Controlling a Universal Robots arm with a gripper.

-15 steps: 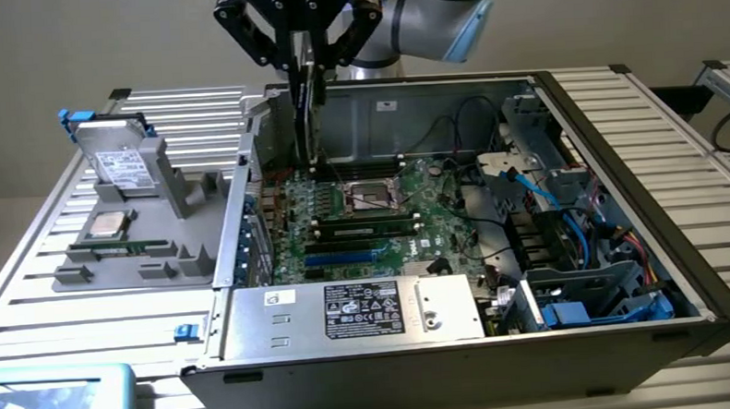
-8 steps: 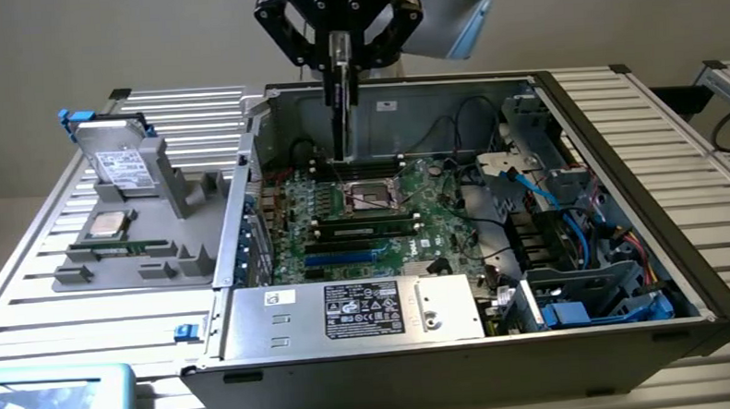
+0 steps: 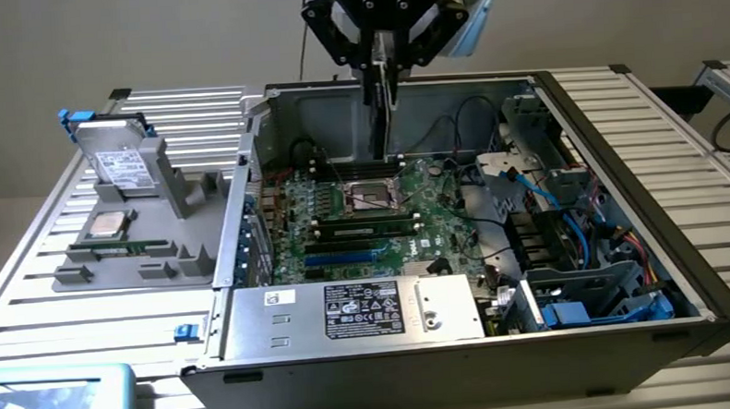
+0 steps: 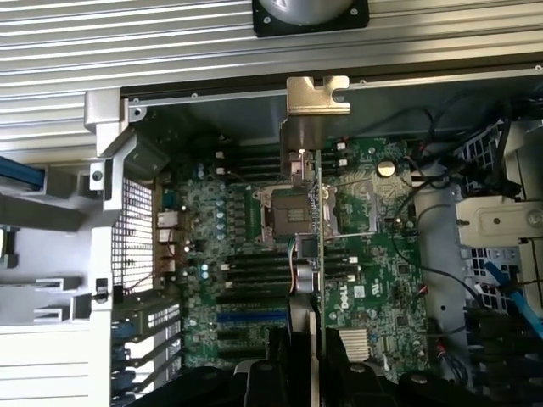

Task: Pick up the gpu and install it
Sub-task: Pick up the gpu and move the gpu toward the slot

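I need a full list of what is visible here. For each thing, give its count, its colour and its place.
table: one, silver slats, under everything
computer case: one, black and grey, open, on the table
motherboard: one, green, inside the case
power supply: one, silver with black label, at the case's near edge
holder: one, grey, at the exterior view's left of the case
hard drive: one, silver with white label, standing in the holder
gpu: one, dark with silver bracket, hanging edge-on above the motherboard
gripper: one, black, over the case, shut on the gpu

dark gpu (image 3: 383, 111), green motherboard (image 3: 443, 243), black case (image 3: 472, 385)
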